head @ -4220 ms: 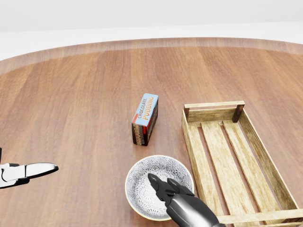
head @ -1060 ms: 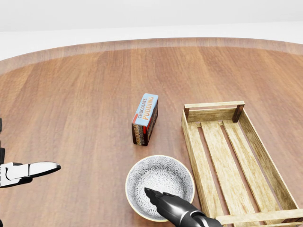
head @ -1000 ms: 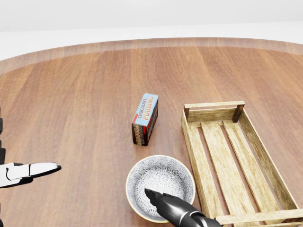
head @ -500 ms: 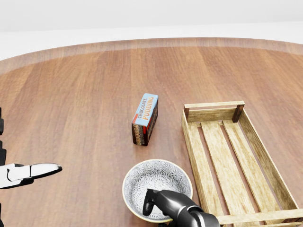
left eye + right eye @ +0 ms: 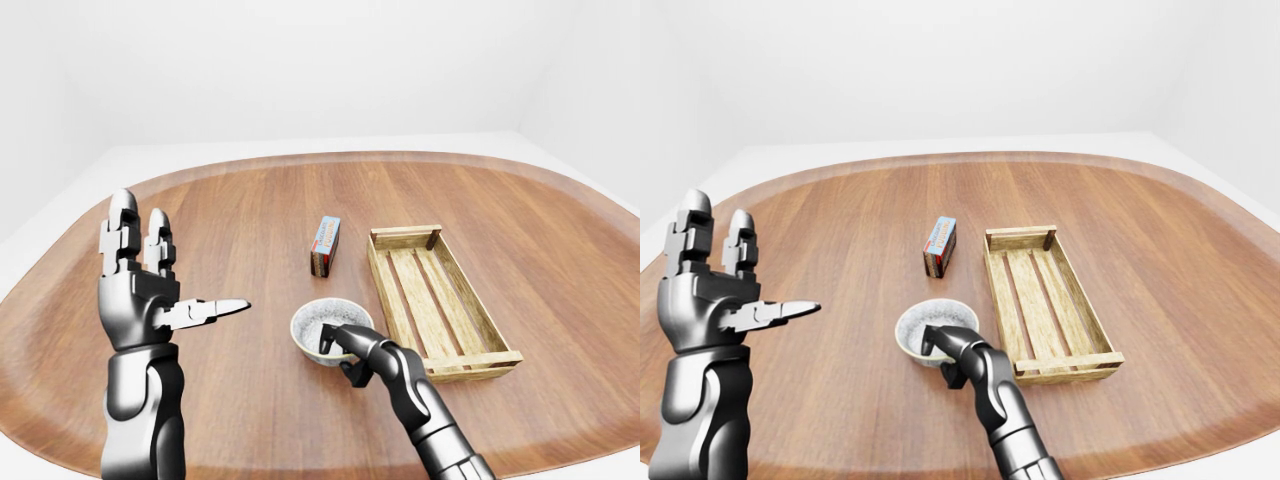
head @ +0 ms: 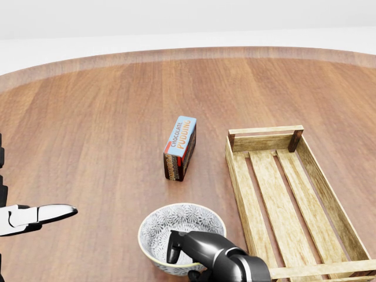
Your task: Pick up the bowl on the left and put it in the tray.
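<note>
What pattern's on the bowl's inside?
Dense grey-on-white floral print inside the bowl, cream rim; clearest in the head view.

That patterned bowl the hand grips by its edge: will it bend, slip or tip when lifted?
The bowl looks like rigid glazed ceramic, so it likely won't bend but could chip if dropped. The right hand pinches just one side of the rim, so it will probably tilt. The smooth glaze may let it slip.

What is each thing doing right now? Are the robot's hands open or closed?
bowl: empty, gripped at its rim.
right hand: shut on the bowl's rim.
left hand: open, raised, holding nothing.
tray: empty.
pudding box: closed, standing on a long narrow side.
</note>
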Robot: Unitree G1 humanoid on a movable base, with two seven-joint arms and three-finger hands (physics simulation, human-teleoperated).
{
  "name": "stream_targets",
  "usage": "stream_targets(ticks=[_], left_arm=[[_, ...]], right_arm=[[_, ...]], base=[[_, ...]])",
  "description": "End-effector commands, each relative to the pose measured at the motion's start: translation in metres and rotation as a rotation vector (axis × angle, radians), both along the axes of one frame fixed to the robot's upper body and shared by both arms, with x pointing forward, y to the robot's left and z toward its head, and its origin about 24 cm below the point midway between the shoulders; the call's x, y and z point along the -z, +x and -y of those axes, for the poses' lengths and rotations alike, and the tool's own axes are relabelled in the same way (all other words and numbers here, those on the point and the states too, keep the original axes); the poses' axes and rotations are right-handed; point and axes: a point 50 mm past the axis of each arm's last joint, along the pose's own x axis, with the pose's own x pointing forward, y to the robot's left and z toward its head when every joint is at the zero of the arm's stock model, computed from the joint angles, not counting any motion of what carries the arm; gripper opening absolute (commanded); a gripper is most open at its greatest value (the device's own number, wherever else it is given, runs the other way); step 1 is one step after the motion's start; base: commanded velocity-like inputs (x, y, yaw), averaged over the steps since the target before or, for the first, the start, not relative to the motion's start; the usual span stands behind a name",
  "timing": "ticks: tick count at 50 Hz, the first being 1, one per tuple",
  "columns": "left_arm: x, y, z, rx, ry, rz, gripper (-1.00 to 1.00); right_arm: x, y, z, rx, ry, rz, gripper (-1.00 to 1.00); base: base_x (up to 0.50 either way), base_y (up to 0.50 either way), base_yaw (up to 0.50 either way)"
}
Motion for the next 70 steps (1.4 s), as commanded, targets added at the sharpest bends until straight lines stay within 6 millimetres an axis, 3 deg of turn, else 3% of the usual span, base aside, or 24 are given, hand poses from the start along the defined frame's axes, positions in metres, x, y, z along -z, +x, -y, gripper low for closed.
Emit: stream_targets(ticks=[1,15,18,21,33,38,55,70], left_arm=[[0.000,-0.001,0.002,0.004,-0.001,0.003,1.00],[-0.002,-0.001,0.000,0.001,-0.003,0.011,1.00],[-0.002,-0.001,0.000,0.001,-0.003,0.011,1.00],[-0.004,-0.003,-0.001,-0.002,-0.004,0.019,1.00],[-0.004,-0.002,0.000,-0.001,-0.004,0.019,1.00],[-0.003,-0.002,0.001,0.003,-0.001,0.014,1.00],[-0.006,-0.005,0.001,0.000,-0.001,0.030,1.00],[-0.005,-0.003,0.000,-0.001,-0.003,0.027,1.00]], right_arm=[[-0.039,0.012,-0.012,-0.082,-0.039,0.105,-1.00],[-0.106,0.037,-0.002,-0.028,-0.069,0.387,-1.00],[-0.106,0.037,-0.002,-0.026,-0.069,0.389,-1.00],[-0.135,0.044,0.005,0.001,-0.074,0.503,-1.00],[-0.168,0.050,0.023,0.052,-0.085,0.630,-1.00],[-0.183,0.053,0.040,0.089,-0.068,0.675,-1.00],[-0.191,0.056,0.087,0.160,-0.050,0.677,-1.00],[-0.182,0.062,0.109,0.200,-0.054,0.611,-1.00]], base=[[0.00,0.00,0.00],[0.00,0.00,0.00],[0.00,0.00,0.00],[0.00,0.00,0.00],[0.00,0.00,0.00],[0.00,0.00,0.00],[0.00,0.00,0.00],[0.00,0.00,0.00]])
